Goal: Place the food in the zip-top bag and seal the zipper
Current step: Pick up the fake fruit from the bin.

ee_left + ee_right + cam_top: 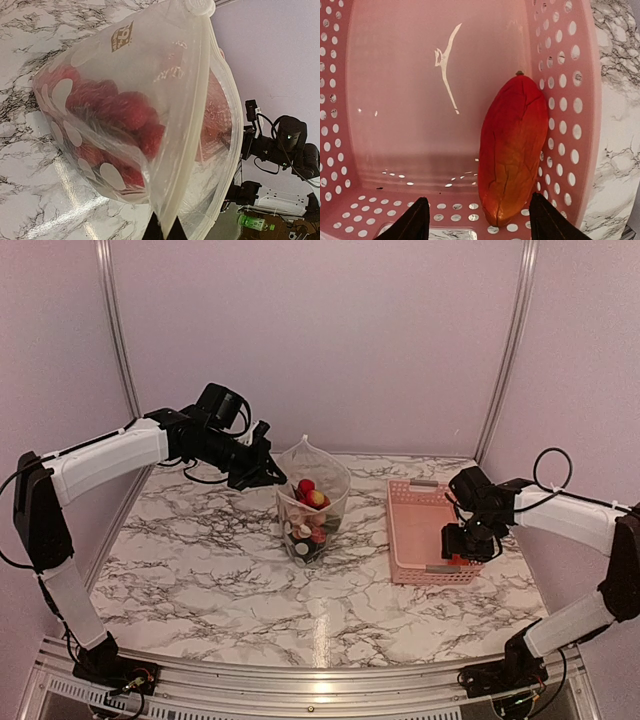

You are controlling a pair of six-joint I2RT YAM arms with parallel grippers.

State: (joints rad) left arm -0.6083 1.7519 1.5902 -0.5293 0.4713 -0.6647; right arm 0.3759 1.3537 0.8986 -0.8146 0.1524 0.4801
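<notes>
The clear dotted zip-top bag [313, 502] stands upright at the table's middle, its mouth open, with red and dark toy food [311, 494] inside. My left gripper [266, 468] is shut on the bag's upper left edge. In the left wrist view the whitish zipper strip [192, 125] runs into my pinched fingertips [165, 234], and red food [131, 112] shows through the plastic. My right gripper [467, 543] is open above the pink basket [402, 530]. In the right wrist view a long orange-red food piece [514, 145] lies against the basket's right wall, between and beyond my open fingers [542, 220].
The pink slotted basket [570, 100] sits right of the bag on the marble table [200, 570]. Pale walls with metal corner posts [505, 350] close in the back. The right arm and its cables show past the bag in the left wrist view [280, 145].
</notes>
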